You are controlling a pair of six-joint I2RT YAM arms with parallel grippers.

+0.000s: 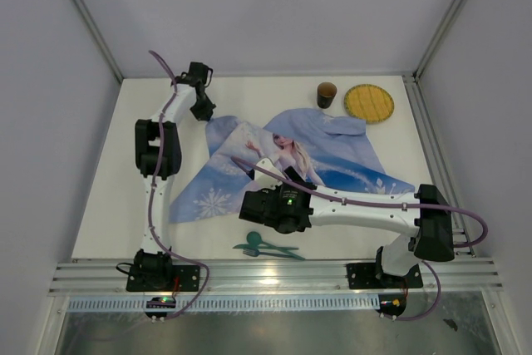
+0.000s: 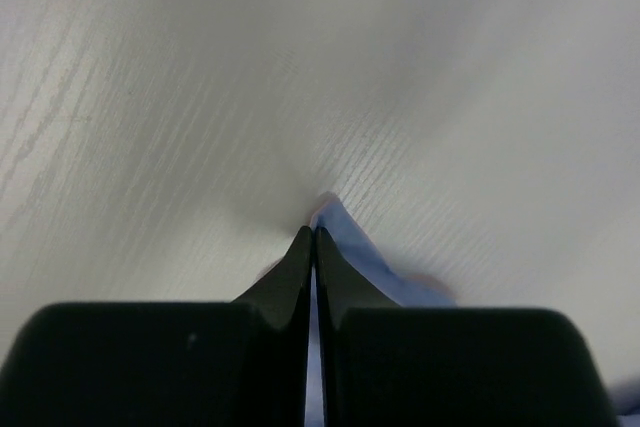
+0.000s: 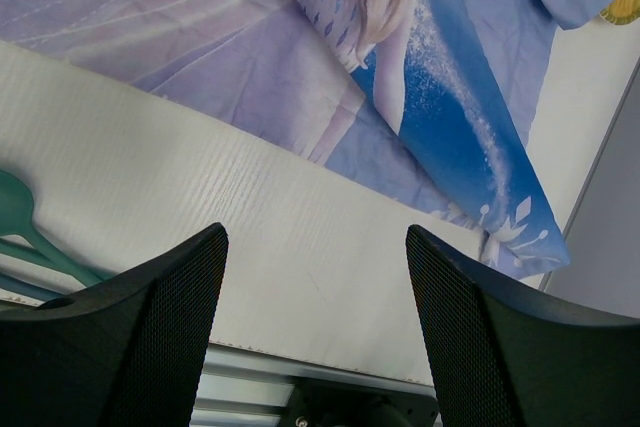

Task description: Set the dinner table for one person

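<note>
Dinner table (image 1: 112, 197): a flat white matte top with a faint linear grain, framed by silver rails; it is seen beneath both arms, largely covered across its middle.
Cloth (image 1: 332, 147): thin, soft blue printed fabric; it is laid rumpled and skewed on the table, with one edge folded over at the far right.
Left claw (image 1: 204, 112): clenched; in the left wrist view (image 2: 314, 232) the two dark tapered fingers are pressed together with a sliver of blue cloth (image 2: 350, 242) nipped between them, low against the tabletop (image 2: 150, 97).
Right claw (image 1: 249, 208): released; in the right wrist view (image 3: 315, 242) the mesh-faced fingers are spread wide over bare table (image 3: 250, 187), with nothing between them.
Key relation: the pinched corner is the cloth's far-left one, so the rest of the fabric lies right of and nearer than the left claw; the longer span is judged to run left to right; the cloth's near edge (image 3: 200, 37) is just beyond the right claw, which makes that arm the nearer one for the near side.
Next move, as judged: an outward pull of the corner is called for, so that the fabric is drawn flat and squared.
Other pieces: a dark cup (image 1: 327, 95) and a yellow disc (image 1: 369, 102), textured and round, are set at the far right; teal utensils (image 1: 266, 247), smooth and slender, are lying by the near rail.
</note>
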